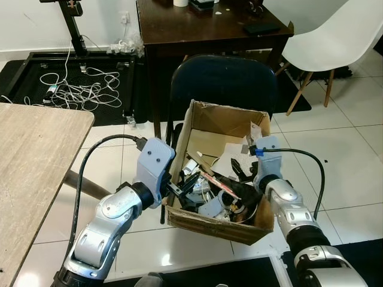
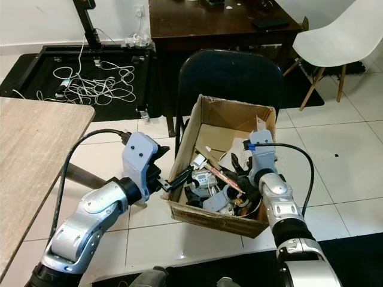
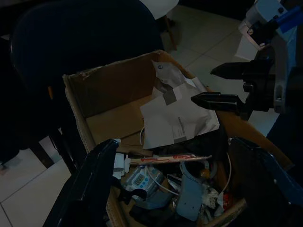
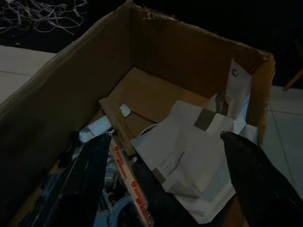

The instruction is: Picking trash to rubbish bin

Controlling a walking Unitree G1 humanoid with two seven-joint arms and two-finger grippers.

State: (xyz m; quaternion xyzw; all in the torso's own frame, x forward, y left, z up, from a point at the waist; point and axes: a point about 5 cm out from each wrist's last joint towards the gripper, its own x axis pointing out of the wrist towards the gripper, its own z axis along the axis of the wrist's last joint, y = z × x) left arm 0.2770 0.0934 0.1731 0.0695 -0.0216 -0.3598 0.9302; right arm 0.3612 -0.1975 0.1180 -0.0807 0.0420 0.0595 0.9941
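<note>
A cardboard box (image 1: 222, 117) stands on the seat of a dark blue chair, full of trash: a white paper envelope (image 3: 177, 118), a long red-printed paper sleeve (image 1: 214, 182), small devices and dark scraps. My left gripper (image 1: 184, 186) reaches over the box's left rim, open, with its fingers above the trash and nothing held. My right gripper (image 1: 243, 171) hangs open over the right side of the box, just above the white paper. In the right wrist view the open fingers (image 4: 90, 179) frame the envelope (image 4: 189, 156) and the red-printed sleeve.
The backrest of the dark blue chair (image 1: 221, 81) stands right behind the box, with a dark wooden desk (image 1: 197, 27) beyond it. A white chair (image 1: 341, 39) is at the back right. A light wooden table (image 1: 30, 161) lies to my left. Loose cables (image 1: 78, 89) cover a black mat.
</note>
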